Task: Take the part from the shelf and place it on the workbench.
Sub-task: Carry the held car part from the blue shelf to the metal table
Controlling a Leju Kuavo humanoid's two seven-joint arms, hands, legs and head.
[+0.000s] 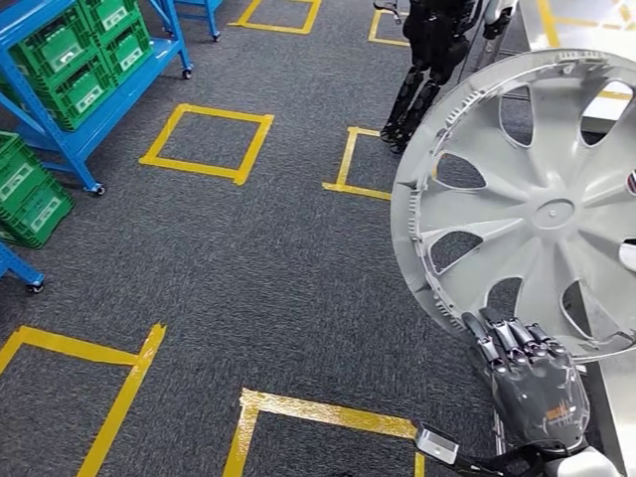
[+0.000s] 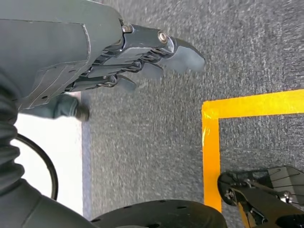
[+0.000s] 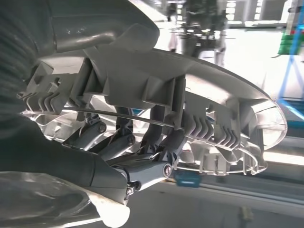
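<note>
One hubcap (image 1: 540, 209) is all I'm carrying, clamped at its lower rim by my right hand (image 1: 534, 383), which holds it up over the carpet (image 1: 262, 268) beside a pale bench edge (image 1: 622, 417). My left hand (image 2: 118, 57) hangs empty, fingers loosely extended. I judge the cap light, thin plastic, stiff enough yet prone to flex and swing from one edge. The ribbed rim (image 3: 201, 126) gives my fingers purchase; the spokes look slick.
</note>
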